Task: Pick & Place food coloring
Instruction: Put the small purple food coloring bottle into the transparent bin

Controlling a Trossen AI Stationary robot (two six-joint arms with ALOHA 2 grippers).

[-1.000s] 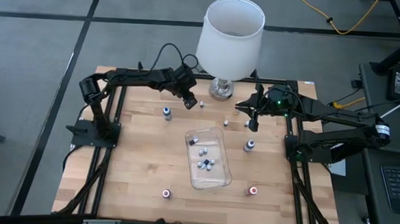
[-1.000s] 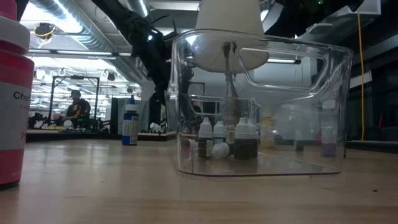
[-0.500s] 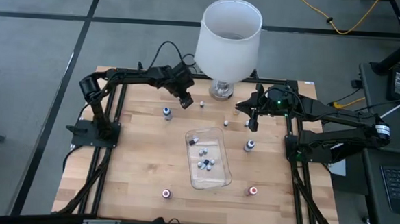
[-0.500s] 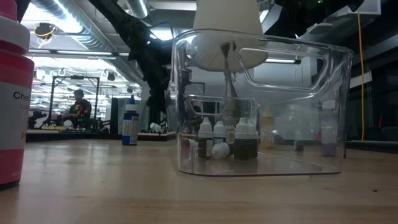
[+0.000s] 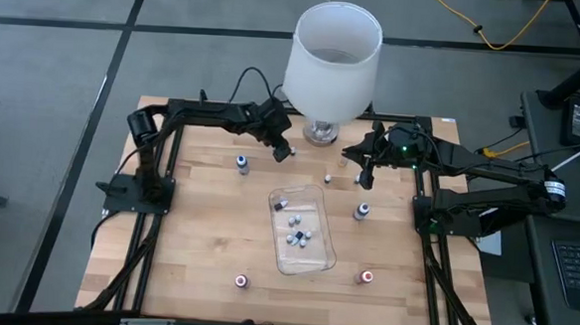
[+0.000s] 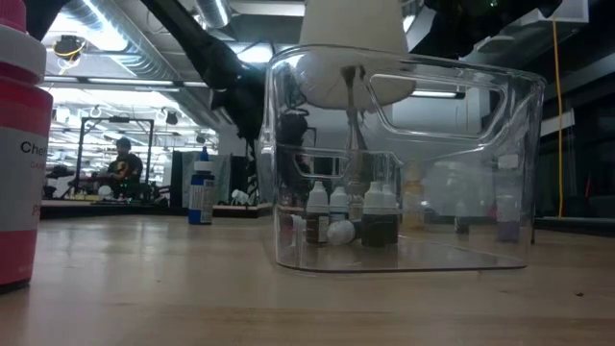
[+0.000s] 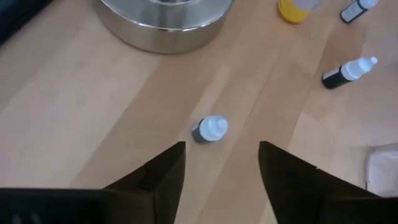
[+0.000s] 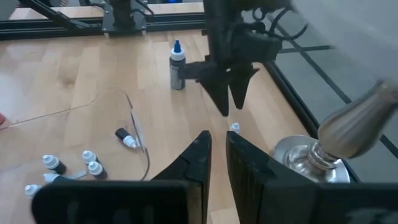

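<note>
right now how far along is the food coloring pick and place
Partly done. Several bottles already lie in the clear tray. In hand: nothing is gripped; the left gripper, open, hovers over a small white-capped bottle near the lamp base. The right gripper waits nearby, shut and empty. Left: that bottle, plus loose ones such as the blue-capped bottle and the red-capped bottle.

left gripper (image 5: 285, 152) moved over bottle (image 7: 212, 129), fingers wider.
</note>
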